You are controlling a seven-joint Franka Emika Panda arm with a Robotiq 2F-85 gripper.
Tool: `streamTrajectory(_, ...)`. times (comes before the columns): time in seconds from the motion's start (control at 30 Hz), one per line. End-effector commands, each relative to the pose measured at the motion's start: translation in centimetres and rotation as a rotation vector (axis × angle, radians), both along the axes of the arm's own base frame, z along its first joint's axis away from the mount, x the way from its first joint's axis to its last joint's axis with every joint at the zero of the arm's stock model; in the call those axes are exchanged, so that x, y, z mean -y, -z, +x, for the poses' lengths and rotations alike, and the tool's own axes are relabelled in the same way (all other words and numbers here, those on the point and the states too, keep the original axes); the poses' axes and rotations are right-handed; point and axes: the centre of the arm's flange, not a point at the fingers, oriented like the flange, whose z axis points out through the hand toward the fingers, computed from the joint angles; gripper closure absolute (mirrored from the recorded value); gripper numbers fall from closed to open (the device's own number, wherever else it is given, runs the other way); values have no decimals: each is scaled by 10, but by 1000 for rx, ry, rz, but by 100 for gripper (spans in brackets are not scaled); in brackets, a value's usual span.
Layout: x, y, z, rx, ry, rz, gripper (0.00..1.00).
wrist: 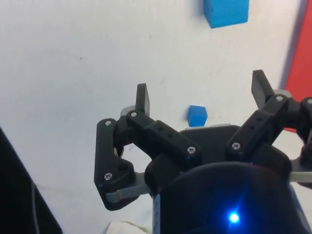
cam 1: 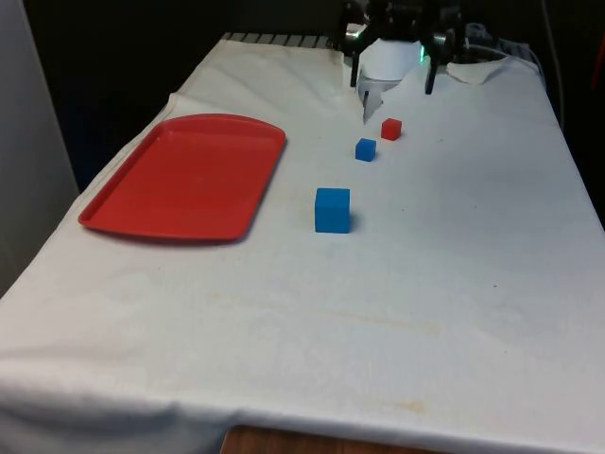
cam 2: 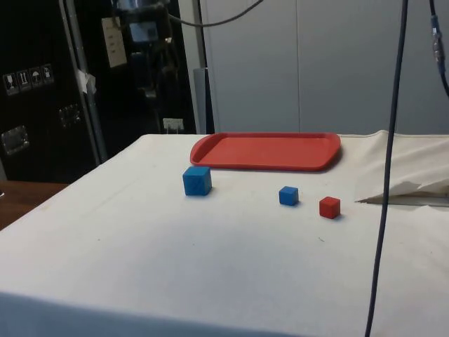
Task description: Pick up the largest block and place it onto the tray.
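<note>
The largest block, a blue cube (cam 1: 332,209) (cam 2: 197,180) (wrist: 225,12), rests on the white cloth just to the right of the red tray (cam 1: 184,175) (cam 2: 266,152) (wrist: 300,63) in the front view. Farther back lie a small blue cube (cam 1: 366,149) (cam 2: 288,196) (wrist: 197,116) and a small red cube (cam 1: 390,129) (cam 2: 329,207). My gripper (cam 1: 395,90) (wrist: 202,92) hangs open high above the table, on the near side of the small cubes, with nothing between its fingers. The tray holds nothing.
A rumpled fold of cloth (cam 1: 473,68) (cam 2: 407,189) lies at the far end near the robot. A dark cable (cam 2: 388,168) hangs down in the side view. Bare cloth stretches from the cubes to the near edge of the table (cam 1: 312,340).
</note>
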Motion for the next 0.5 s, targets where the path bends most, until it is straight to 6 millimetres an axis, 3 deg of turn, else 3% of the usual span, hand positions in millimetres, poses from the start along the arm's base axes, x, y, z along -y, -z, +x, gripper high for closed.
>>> streamTrajectory(0.0,3,4,0,6,-3,6,0)
streamTrajectory(0.47,34,36,-2,17,-9,-2,0)
